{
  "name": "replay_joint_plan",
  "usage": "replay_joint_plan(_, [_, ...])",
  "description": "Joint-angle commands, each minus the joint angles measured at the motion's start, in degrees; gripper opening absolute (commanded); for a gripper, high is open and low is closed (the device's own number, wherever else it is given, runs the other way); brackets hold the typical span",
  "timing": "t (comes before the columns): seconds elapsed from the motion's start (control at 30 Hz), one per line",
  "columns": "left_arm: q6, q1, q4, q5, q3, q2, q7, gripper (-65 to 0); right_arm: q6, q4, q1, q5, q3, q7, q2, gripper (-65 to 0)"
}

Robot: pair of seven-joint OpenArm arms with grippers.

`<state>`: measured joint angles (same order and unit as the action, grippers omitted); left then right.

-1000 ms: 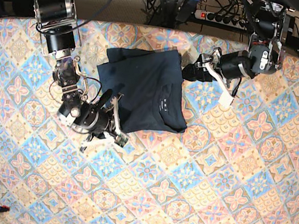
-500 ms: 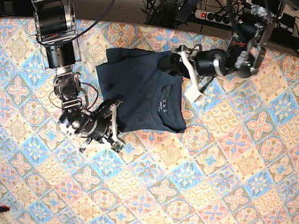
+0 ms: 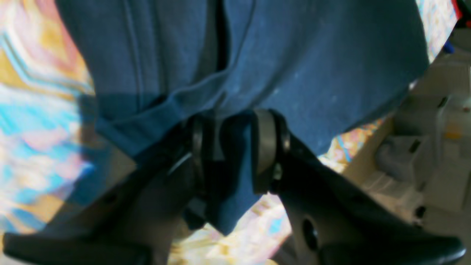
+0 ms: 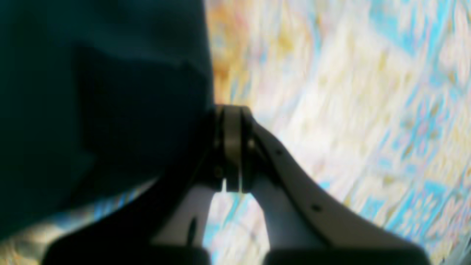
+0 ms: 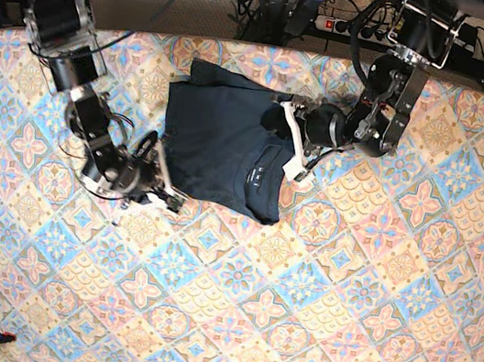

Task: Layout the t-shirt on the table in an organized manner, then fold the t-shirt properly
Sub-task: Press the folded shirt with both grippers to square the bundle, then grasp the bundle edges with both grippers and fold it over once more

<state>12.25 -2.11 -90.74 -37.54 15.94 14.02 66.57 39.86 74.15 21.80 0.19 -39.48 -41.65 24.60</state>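
The t-shirt [image 5: 225, 146], dark navy and partly folded, lies near the far edge of the table [image 5: 343, 300], left of its middle. The left gripper [image 3: 230, 147] stands at the shirt's right edge, jaws part open over the cloth. The right gripper [image 4: 232, 147], jaws pressed together, sits at the shirt's lower-left corner; whether it holds cloth I cannot tell.
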Motion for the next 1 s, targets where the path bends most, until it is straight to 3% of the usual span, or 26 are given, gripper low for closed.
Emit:
replay_joint_plan(0.0, [-0.78,1.71,-0.21,2.42,-0.34,0.35,-1.03,-48.4,0.14,2.82,0.04,0.74,0.23,0.20,1.11,-65.0])
replay_joint_plan(0.2, [-0.78,8.39,6.74,3.47,-0.34,-0.26,-5.86,-48.4,0.14,14.69,-7.87,0.74,0.41,-2.79,7.09,-65.0])
replay_joint_plan(0.33, [-0.95,11.74,9.02,3.47,-0.43,-0.35,-10.87,-48.4,0.14,20.93,-13.76,0.83,6.30,-2.79,8.76,-65.0])
replay_joint_plan(0.5, [-1.31,13.14,8.94,2.33,-3.51,-0.61,-14.92,-48.9,0.14,28.31,-20.09,0.83,16.32,-4.81,8.76,-65.0])
replay_joint_plan(0.6, [-1.31,10.94,8.41,-2.50,-8.43,-2.46,-14.74,-49.0,0.14,33.23,-22.81,0.83,20.28,-5.78,8.67,-65.0])
replay_joint_plan(0.77, [-1.22,3.38,0.85,-12.09,-13.53,-2.11,-8.06,-49.0,0.14,36.22,-25.63,1.00,23.26,-6.66,6.65,-65.0])
replay_joint_plan(0.87, [-1.22,-1.54,-2.32,-14.55,-13.88,0.18,-7.62,-49.1,0.14,36.31,-25.63,1.00,23.62,-6.66,3.93,-65.0])
replay_joint_plan(0.97, [-1.31,-4.26,-2.93,-14.72,-14.05,0.18,-7.71,-49.1,0.14,36.49,-25.71,1.00,23.97,-6.66,2.26,-65.0])
